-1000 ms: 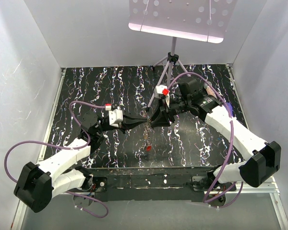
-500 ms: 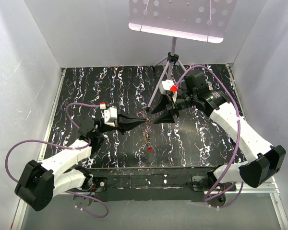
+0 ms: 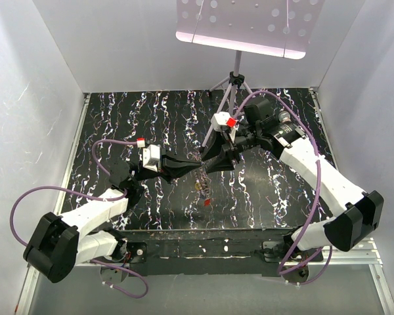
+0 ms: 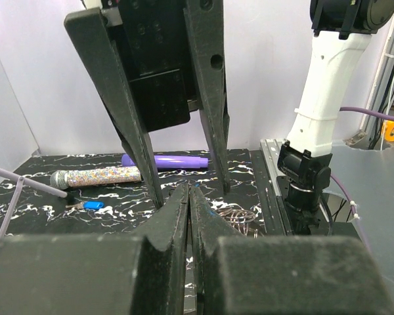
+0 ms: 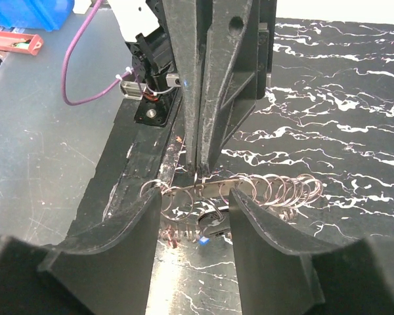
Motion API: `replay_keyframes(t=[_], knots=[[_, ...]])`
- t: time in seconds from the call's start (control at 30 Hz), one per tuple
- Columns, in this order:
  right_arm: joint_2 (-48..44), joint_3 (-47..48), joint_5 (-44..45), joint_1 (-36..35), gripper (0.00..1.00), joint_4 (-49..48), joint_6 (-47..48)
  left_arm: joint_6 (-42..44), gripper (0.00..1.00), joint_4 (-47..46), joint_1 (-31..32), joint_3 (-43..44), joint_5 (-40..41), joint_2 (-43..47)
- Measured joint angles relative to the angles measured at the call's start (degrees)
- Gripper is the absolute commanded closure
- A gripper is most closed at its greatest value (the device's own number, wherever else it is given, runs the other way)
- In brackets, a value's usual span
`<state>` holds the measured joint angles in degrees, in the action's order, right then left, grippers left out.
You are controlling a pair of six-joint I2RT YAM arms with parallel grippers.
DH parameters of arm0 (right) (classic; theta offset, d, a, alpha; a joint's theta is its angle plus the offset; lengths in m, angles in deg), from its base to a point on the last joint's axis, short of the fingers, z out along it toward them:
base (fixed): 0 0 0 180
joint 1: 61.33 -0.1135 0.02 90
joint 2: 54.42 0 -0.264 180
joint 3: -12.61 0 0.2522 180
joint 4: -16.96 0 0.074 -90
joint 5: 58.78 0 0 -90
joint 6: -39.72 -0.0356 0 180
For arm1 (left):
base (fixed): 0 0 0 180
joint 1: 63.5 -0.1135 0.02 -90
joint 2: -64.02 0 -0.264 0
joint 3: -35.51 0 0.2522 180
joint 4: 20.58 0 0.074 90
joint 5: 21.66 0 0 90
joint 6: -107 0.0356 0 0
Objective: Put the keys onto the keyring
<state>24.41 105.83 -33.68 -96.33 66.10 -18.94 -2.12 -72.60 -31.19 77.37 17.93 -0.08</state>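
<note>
As seems, keyring [image 5: 282, 191] spans right claw [image 5: 197, 200]

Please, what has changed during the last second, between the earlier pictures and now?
The right gripper drew back, spread its fingers wider, then came back toward the left gripper. It now straddles the keyring without closing on it. The left gripper hardly moved and stayed shut on the keyring, which still hangs from it.

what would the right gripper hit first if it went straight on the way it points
Probably the keyring, stretched across its open gap, with the shut left gripper pinching it just behind; depth is unclear.
</note>
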Motion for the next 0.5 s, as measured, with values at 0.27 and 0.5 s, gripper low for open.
replay_keyframes(t=[0.27,0.5], knots=[[1.05,0.0,0.0,-0.28,0.63,-0.79,-0.63,-0.28,1.0,-0.31,-0.07,0.0,-0.02,-0.02],[1.05,0.04,0.0,-0.33,0.75,-0.79,-0.52,-0.48,1.0,-0.55,-0.11,0.0,-0.07,-0.02]])
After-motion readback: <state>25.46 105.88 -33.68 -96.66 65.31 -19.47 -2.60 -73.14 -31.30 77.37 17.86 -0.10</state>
